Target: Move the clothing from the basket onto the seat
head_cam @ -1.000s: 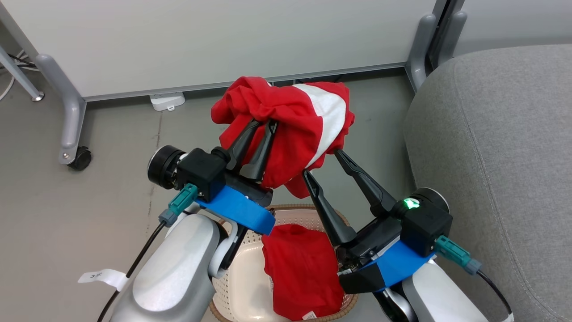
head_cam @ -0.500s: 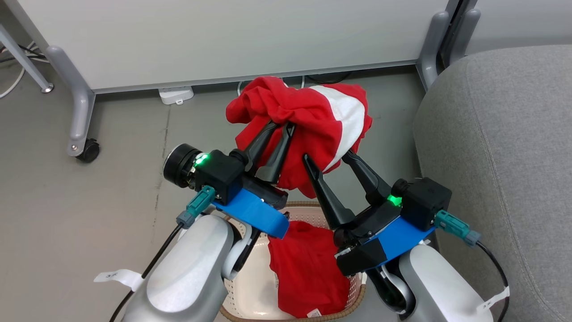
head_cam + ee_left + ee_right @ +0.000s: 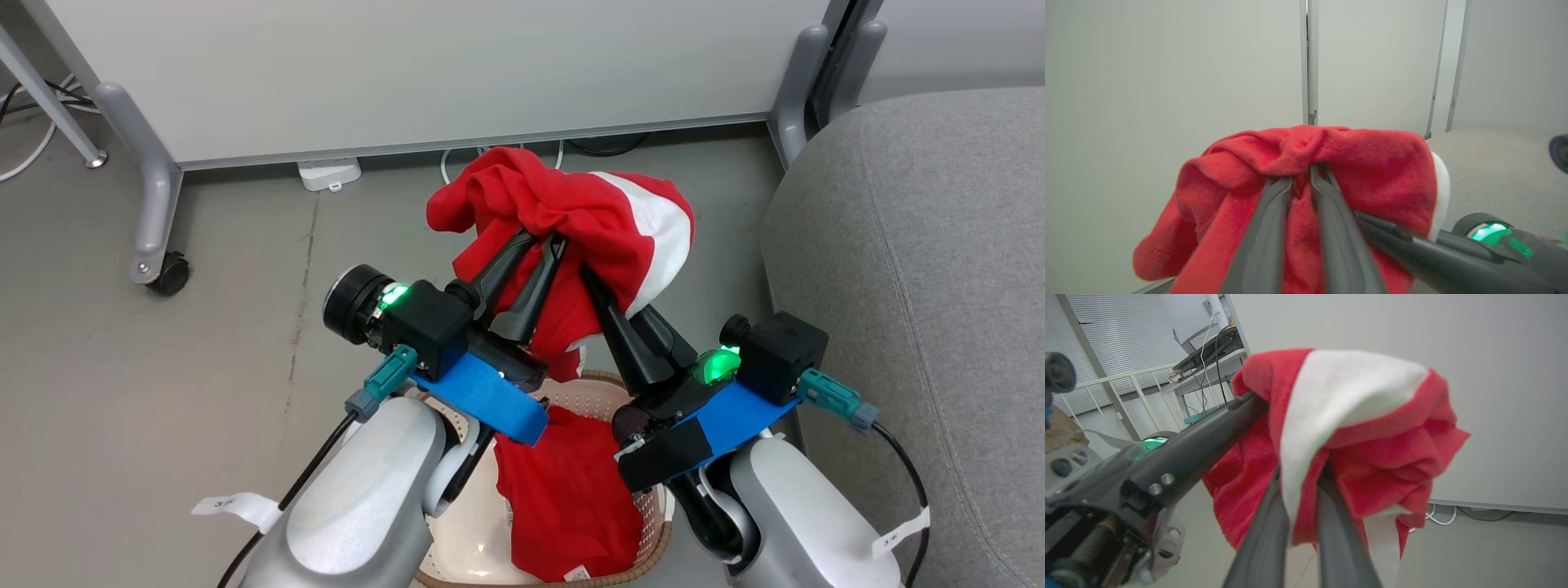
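The left gripper [image 3: 541, 239] is pinched shut on a bunched fold of the red-and-white garment [image 3: 629, 216], which is held up in the air, clear of the basket [image 3: 606, 380]. Just to the right, the right gripper [image 3: 608, 290] has its fingers drawn close together on the same garment's white-panelled side, with cloth caught between them. A plain red garment [image 3: 571, 490] lies in the basket below the arms, and the grey sofa [image 3: 922, 269] stands at the right, apart from the held cloth.
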You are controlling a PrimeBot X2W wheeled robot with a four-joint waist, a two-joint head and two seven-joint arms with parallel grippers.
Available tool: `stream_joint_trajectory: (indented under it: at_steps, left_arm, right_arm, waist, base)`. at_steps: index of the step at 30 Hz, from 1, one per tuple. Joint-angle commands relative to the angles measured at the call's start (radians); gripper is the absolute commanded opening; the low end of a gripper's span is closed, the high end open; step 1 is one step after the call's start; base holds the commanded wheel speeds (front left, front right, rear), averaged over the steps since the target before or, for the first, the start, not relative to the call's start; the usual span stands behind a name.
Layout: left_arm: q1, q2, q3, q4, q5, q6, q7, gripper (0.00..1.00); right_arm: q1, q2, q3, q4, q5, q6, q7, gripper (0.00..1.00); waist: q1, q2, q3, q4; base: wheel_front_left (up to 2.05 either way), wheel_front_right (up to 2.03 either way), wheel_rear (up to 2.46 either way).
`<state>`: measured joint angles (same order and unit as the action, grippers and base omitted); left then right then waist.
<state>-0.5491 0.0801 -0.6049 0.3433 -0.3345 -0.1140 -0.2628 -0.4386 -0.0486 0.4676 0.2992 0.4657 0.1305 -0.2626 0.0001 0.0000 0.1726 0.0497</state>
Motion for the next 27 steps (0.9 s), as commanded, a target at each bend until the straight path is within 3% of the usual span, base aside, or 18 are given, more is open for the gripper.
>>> stream_joint_trajectory:
  at_steps: [1,23,24,25,27]
  left_arm:
    - [-0.004,-0.002,0.002,0.001,0.002,-0.003,-0.003,0.0]
    - [0.007,-0.007,0.019,0.015,0.017,-0.01,-0.003,0.0]
    - [0.007,-0.008,0.02,0.016,0.016,-0.01,-0.003,0.3]
    - [0.006,-0.008,0.023,0.018,0.017,-0.01,-0.003,1.0]
    - [0.005,-0.008,0.026,0.022,0.019,-0.011,-0.003,1.0]
  right_arm:
    - [-0.01,-0.003,0.001,0.005,-0.001,0.0,-0.003,0.0]
    - [-0.006,-0.003,0.002,0.0,-0.017,0.0,-0.003,0.0]
    - [-0.006,-0.003,0.002,-0.001,-0.018,0.0,-0.003,0.0]
    - [-0.006,-0.003,0.002,-0.002,-0.019,0.0,-0.003,0.0]
    - [-0.007,-0.003,0.003,-0.004,-0.02,0.0,-0.003,0.0]
  waist:
    - [-0.0001,0.0,-0.001,-0.001]
    - [-0.0001,0.0,-0.007,-0.003]
    - [-0.0001,0.0,-0.007,-0.003]
    - [-0.0001,0.0,-0.006,-0.004]
    - [-0.0001,0.0,-0.006,-0.004]
  base:
    - [0.0,0.0,0.0]
    - [0.0,0.0,0.0]
    - [0.0,0.0,0.0]
    - [0.0,0.0,0.0]
    - [0.0,0.0,0.0]
